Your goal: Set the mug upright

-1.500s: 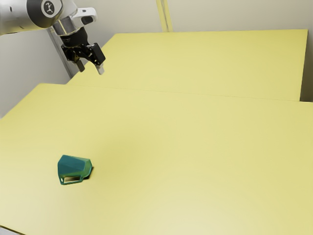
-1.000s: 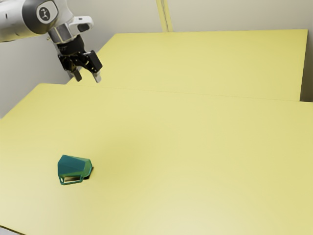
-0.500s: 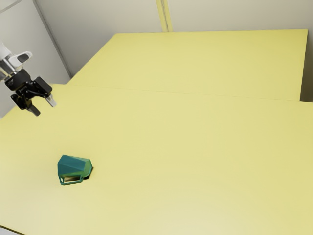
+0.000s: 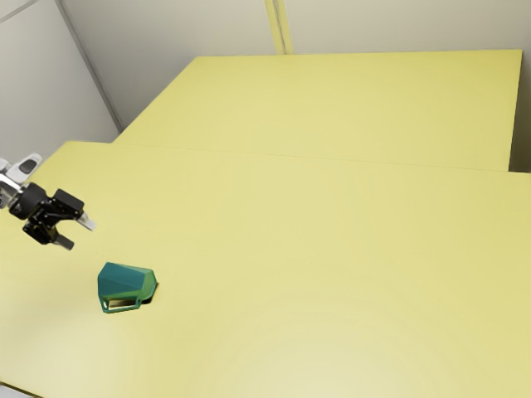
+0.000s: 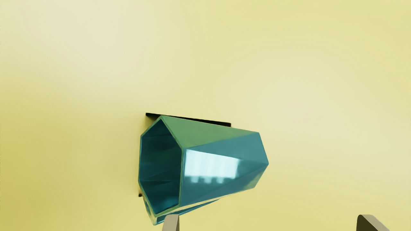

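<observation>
At the exterior view's left edge my gripper (image 4: 76,234) hangs above the table, its fingers spread with nothing between them. The teal-green mug (image 4: 124,283) lies on its side, a little lower and toward the exterior view's right from the gripper, with its handle low along one side. In the wrist view the mug (image 5: 221,160) shows its dark hollow mouth and faceted wall; the gripper (image 5: 268,223) has its two fingertips wide apart, one close to the mug's handle side in the picture. Part of the handle is hidden beneath the body.
The mug rests on a broad yellow table (image 4: 315,265). A second yellow surface (image 4: 348,108) lies behind it, with a pale wall beyond. A table edge runs near the exterior view's lower left corner.
My gripper has swung toward the exterior view's left and come down, nearer the mug. The mug has stayed where it was, on its side.
</observation>
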Controlling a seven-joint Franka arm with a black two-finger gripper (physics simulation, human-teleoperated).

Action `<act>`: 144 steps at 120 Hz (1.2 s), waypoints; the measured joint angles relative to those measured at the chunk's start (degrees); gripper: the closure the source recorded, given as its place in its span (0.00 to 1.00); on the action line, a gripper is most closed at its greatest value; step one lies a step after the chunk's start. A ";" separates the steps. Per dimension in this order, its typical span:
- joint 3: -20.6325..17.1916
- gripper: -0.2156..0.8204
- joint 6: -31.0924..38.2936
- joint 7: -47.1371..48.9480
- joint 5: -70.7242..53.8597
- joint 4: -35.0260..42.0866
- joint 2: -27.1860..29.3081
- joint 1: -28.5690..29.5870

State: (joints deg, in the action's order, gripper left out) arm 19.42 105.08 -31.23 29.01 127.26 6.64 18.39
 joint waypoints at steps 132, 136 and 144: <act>1.23 0.62 -7.24 -19.97 13.46 1.75 -13.08 1.18; 1.23 0.68 -7.45 -20.27 13.69 1.76 -13.04 1.18; 1.23 0.78 -8.05 -20.81 14.06 1.78 -12.90 1.18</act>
State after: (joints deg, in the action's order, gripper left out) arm 20.66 97.02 -52.04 43.08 129.04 -6.26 19.57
